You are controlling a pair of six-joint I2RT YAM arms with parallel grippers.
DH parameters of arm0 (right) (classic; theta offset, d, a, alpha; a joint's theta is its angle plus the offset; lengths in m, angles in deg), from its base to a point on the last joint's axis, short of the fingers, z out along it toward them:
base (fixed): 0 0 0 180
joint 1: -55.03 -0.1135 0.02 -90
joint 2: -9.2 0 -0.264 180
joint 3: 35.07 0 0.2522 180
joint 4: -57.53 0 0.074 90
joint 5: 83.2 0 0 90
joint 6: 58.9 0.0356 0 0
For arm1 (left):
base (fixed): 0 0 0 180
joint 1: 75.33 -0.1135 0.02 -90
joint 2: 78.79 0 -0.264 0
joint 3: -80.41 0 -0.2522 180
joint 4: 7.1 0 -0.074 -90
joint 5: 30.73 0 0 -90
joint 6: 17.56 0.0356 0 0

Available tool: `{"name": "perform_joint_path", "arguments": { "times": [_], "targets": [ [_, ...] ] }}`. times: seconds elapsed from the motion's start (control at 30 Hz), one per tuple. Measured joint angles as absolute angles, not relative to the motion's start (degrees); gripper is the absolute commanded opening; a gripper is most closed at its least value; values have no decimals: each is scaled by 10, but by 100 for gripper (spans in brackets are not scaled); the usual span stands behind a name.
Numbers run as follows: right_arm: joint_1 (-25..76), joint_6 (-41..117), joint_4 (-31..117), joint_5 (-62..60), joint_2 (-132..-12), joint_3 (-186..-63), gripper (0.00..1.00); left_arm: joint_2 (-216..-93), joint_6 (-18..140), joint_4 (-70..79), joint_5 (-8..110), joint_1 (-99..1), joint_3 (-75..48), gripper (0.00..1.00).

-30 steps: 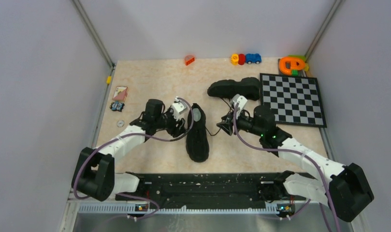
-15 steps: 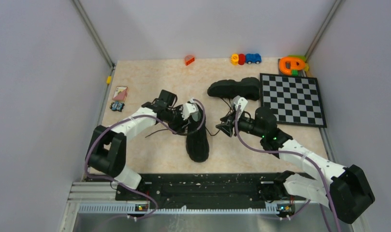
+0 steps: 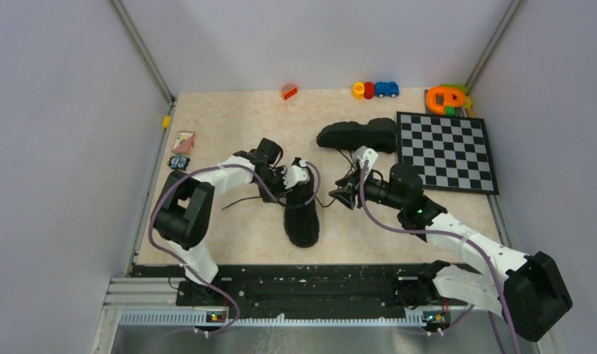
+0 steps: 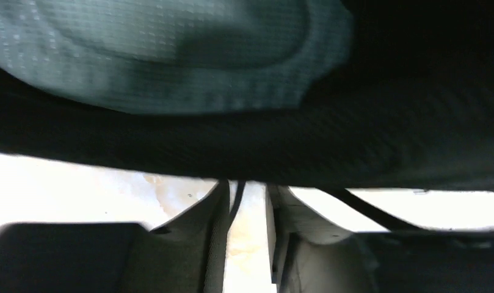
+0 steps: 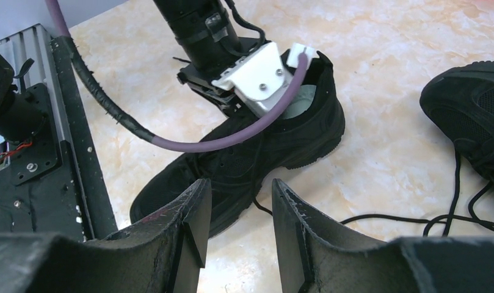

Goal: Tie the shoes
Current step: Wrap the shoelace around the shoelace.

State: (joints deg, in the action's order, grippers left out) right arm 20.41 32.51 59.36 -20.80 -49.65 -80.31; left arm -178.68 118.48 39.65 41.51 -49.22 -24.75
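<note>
Step in hand: judged to be catching a lace end at the side of the near shoe (image 3: 301, 210), before any crossing or looping
Left gripper (image 4: 245, 190): jaws narrowly apart, a thin black lace (image 4: 235, 204) hanging in the gap close to one finger, not visibly pinched
Right gripper (image 5: 241, 189): jaws moderately apart with nothing between them; the near shoe lies side-on just ahead of its tips
Shoe at the left jaws: its black wall sits right across the fingertips, the pale insole (image 4: 159, 55) beyond
Far shoe (image 3: 358, 135): well past the right jaws, laces trailing on the table (image 3: 229, 118)
Doing it well: centre the lace deep between the pads, then close
Risk: nipping collar fabric with the lace would probably drag the shoe
</note>
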Motion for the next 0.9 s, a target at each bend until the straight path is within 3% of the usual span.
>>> {"name": "perform_joint_path", "arguments": {
  "times": [0.07,0.1,0.43,0.57,0.7,0.9],
  "targets": [
    [204,326,594,-208,-496,-803,43,-1796,1184,399,430,-488,-232,3],
    [204,326,594,-208,-496,-803,43,-1803,1185,402,435,-486,-226,0],
    [204,328,594,-192,-493,-803,42,-1778,1155,394,461,-477,-243,0],
    [204,343,600,-177,-494,-803,43,-1658,1086,344,449,-483,-315,0],
    [204,366,619,-156,-497,-795,56,-1514,981,247,441,-487,-381,0],
    [203,374,636,-151,-552,-795,55,-1386,864,143,440,-487,-474,0]
  ]
}}
